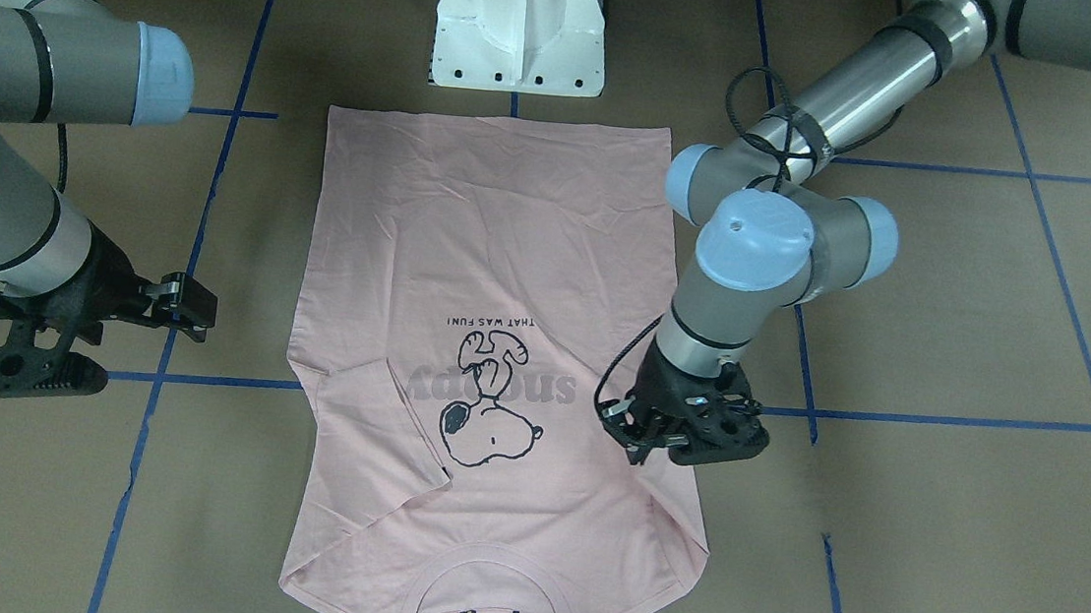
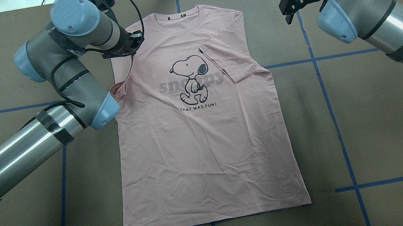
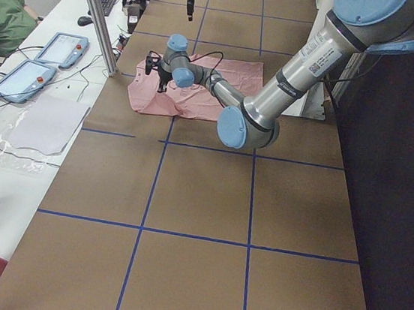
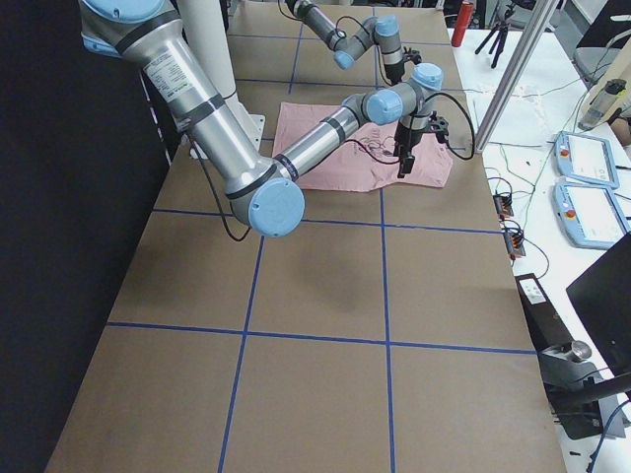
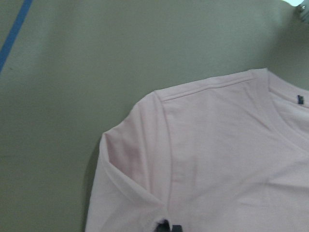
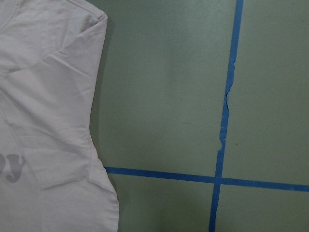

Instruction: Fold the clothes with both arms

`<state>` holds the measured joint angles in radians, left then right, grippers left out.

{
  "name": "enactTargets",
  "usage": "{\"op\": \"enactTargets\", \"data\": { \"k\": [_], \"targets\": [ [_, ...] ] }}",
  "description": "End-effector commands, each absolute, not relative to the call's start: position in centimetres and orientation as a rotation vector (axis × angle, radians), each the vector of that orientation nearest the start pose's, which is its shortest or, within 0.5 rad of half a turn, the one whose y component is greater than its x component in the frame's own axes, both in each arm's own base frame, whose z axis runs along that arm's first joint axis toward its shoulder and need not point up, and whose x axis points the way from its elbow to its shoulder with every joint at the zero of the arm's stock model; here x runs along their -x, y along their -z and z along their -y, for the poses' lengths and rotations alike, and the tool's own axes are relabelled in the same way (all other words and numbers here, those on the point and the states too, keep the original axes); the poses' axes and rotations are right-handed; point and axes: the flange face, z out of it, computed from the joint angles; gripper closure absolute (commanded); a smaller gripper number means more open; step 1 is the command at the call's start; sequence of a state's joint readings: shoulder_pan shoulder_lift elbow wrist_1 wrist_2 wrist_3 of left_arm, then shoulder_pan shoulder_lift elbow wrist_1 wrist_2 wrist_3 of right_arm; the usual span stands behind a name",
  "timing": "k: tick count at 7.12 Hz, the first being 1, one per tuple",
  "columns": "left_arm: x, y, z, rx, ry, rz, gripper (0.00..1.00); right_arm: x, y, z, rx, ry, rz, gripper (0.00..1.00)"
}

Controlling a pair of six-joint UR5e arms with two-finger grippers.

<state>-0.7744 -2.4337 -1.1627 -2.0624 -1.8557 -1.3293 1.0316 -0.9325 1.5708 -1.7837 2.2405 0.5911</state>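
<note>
One sleeve (image 2: 232,63) lies folded in, left gripper (image 1: 634,443) pinches the shirt (image 2: 203,149) at the other, right gripper (image 1: 198,309) hangs empty, opening unclear; body folds remain.

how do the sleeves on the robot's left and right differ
The right sleeve lies folded over the shirt front, beside the lettering; the left sleeve is bunched at the shirt's edge. The left gripper sits at the left sleeve, seemingly shut on it; the right gripper hangs apart from the right sleeve, over the table. Both are short and pale pink.
</note>
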Motion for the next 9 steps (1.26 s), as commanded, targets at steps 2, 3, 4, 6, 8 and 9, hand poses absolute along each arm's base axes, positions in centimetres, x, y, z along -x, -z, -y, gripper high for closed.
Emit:
{"op": "enactTargets", "data": {
  "k": [2,3,4,6,8,9],
  "targets": [
    [-54.2,-20.4,64.5,-0.203,0.366,-0.970,1.00,29.2,-30.7,62.9,0.009,0.095,0.775,0.00],
    [-54.5,-20.3,64.2,-0.219,0.340,-0.980,0.01,29.2,-31.0,62.8,0.012,0.091,0.774,0.00],
    [-55.0,-19.6,63.5,-0.243,0.330,-1.009,0.00,29.2,-31.0,62.8,0.010,0.092,0.775,0.00],
    [-54.8,-18.9,62.9,-0.248,0.324,-1.025,0.00,29.2,-31.3,62.8,0.015,0.089,0.772,0.00],
    [-51.6,-22.2,60.1,-0.251,0.307,-1.031,0.00,28.2,-31.8,59.9,0.007,0.078,0.783,0.00],
    [-49.3,-23.9,57.6,-0.236,0.256,-1.011,0.00,28.2,-32.3,56.9,0.010,0.045,0.797,0.00]
  ]
}}
